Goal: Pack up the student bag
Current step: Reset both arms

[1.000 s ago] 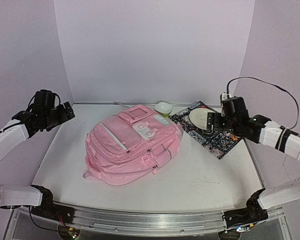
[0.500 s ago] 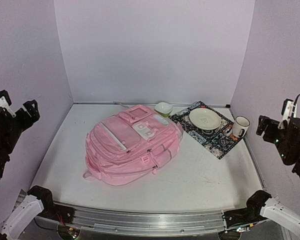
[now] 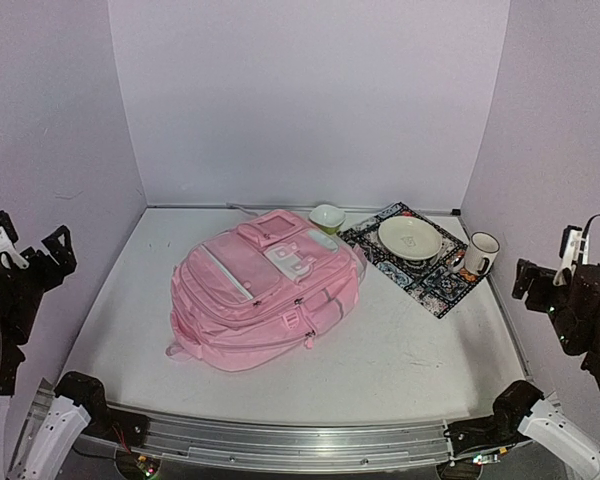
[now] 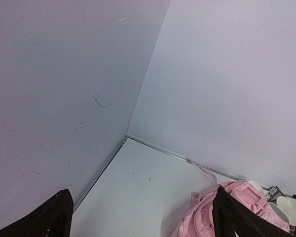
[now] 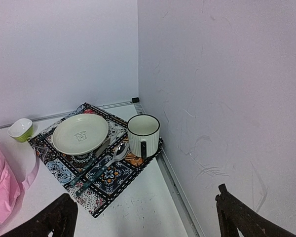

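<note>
Top external view shows the pink backpack point(image 3: 265, 295) flat on the surface point(image 3: 410, 350), long axis running near-left to far-right, slightly nearer the left arm point(image 3: 10, 295) than the right arm point(image 3: 583, 310), both jaws wide and empty.

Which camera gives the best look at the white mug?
The right wrist view: the mug shows large, its dark rim and handle plain. The top external view shows it small. The left wrist view shows none of it clearly.
</note>
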